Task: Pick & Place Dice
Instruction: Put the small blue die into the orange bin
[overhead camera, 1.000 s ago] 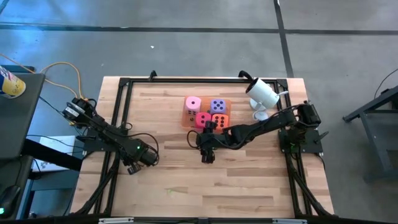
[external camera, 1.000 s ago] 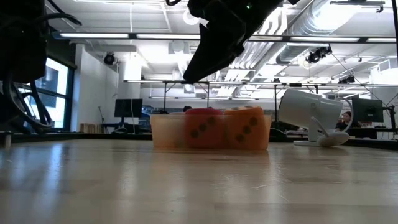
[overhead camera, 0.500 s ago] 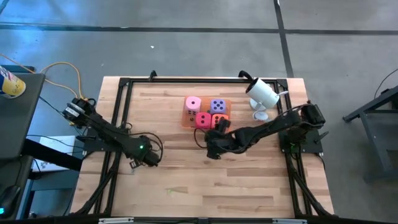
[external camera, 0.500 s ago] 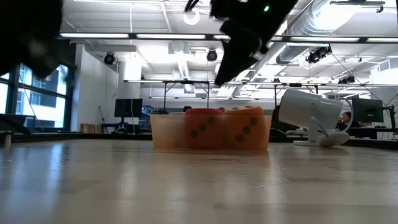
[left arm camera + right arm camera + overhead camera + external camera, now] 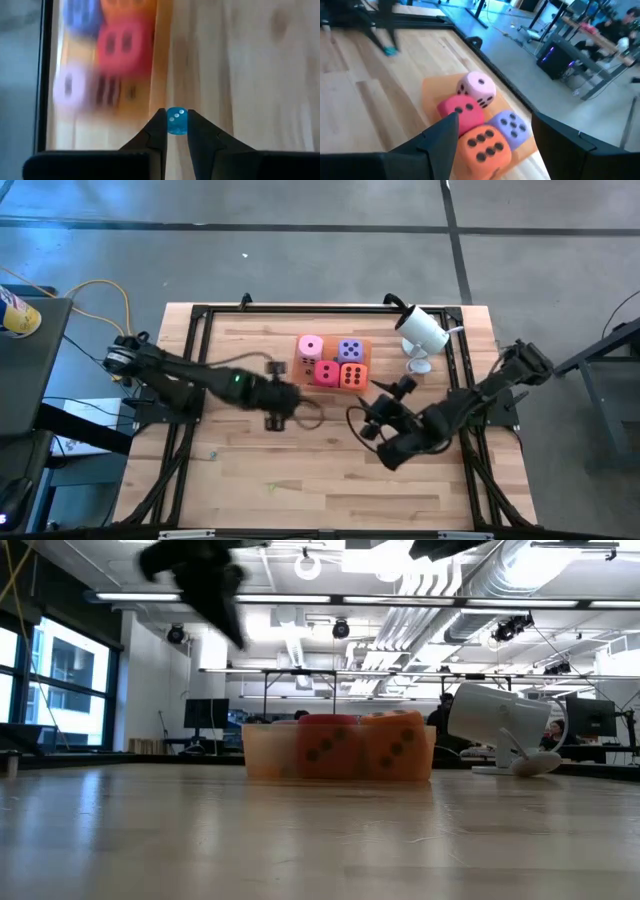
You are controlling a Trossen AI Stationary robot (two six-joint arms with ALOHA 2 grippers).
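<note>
Already, the job is looking mostly finished. The left gripper [image 5: 176, 126] is hovering above the bare boards, just short of the tray, with its jaws clamped on a small blue die [image 5: 176, 120]. That die is sitting between the fingertips, clear of the wood. The right gripper [image 5: 492, 131] is hanging on the other side of the tray with its jaws apart and nothing between them.

Just beyond, the four big dice are sitting together on the flat orange tray [image 5: 434, 87]. The red die [image 5: 462, 111] and the orange die [image 5: 485, 145] are filling the nearer row, and the pink die [image 5: 477, 86] and the purple die [image 5: 512, 125] the farther one, with a gap between those last two. By my reading, only the small blue die is waiting to be set down. The left wrist view is blurring the tray, so I cannot tell where it is meant to go.

The wooden table [image 5: 300, 470] is lying bare around the tray, with a dark frame running along its edges. A white device on a stand [image 5: 422, 330] is standing near the far right corner.

Farther off, strip lights and pale ducts are running across an open workshop ceiling, above desks carrying monitors [image 5: 205, 712].
</note>
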